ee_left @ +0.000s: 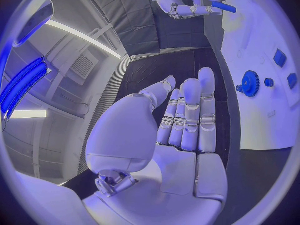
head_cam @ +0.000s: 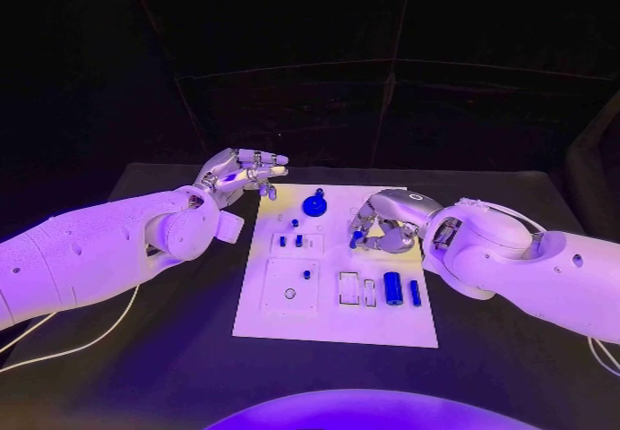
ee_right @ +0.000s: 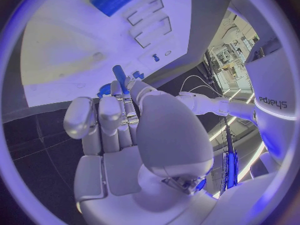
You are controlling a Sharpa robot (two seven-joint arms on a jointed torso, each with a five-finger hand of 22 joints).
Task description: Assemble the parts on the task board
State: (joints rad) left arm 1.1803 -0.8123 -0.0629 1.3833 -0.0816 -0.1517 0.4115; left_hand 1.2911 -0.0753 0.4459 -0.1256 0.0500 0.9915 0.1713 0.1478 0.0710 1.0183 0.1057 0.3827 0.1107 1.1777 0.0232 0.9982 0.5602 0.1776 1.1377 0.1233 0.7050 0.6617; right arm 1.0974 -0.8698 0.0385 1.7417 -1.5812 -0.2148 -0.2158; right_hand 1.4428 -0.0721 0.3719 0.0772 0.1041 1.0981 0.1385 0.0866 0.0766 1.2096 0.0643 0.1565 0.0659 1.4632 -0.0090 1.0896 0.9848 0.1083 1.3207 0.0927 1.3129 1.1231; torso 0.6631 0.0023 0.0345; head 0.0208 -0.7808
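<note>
While right hand (head_cam: pixel 385 224) fingers (ee_right: pixel 128 87) pinch peg (head_cam: pixel 356 238) | peg's lower end hidden

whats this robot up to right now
A two-armed robot is assembling small blue parts on a white task board in the middle of a black table. Its right hand pinches a short blue peg above the board's right side. Its left hand hovers empty near the board's far left corner. A round blue gear sits at the far end of the board, and two blue cylinders lie loose nearer the robot.
</note>
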